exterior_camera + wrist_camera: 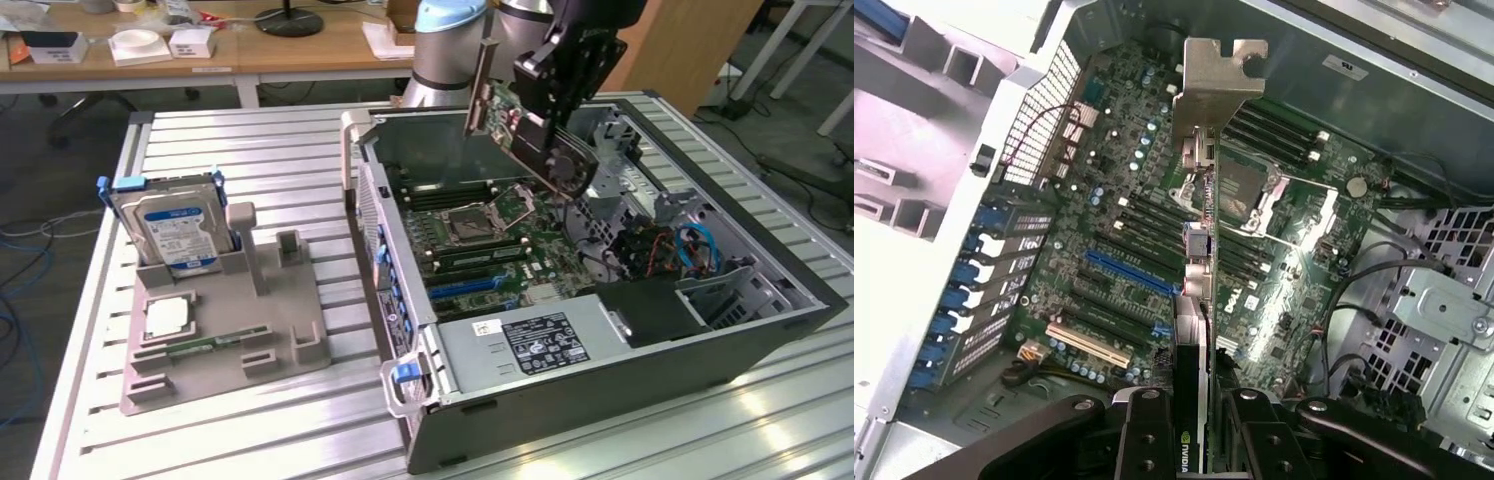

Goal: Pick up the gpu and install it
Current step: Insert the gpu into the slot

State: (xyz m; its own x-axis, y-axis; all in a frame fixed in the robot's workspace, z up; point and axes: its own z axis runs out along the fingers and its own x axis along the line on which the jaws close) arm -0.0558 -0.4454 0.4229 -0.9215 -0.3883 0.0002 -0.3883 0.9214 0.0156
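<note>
- My gripper (1196, 425) has its jaws closed on the gpu (1195, 270), one pressed against each face of the card.
- I see the gpu edge-on, with its silver bracket (1220, 80) at the end far from my jaws.
- It hangs over the open computer case (1044, 100), above the green motherboard (1104, 210).
- The card's edge crosses the end of a blue slot (1126, 270); a cream slot (1088, 346) lies near that.
- The processor socket (1239, 190) sits just beside the card's line.
- Black cables (1354, 300) curve toward a grey metal cage (1444, 320).
</note>
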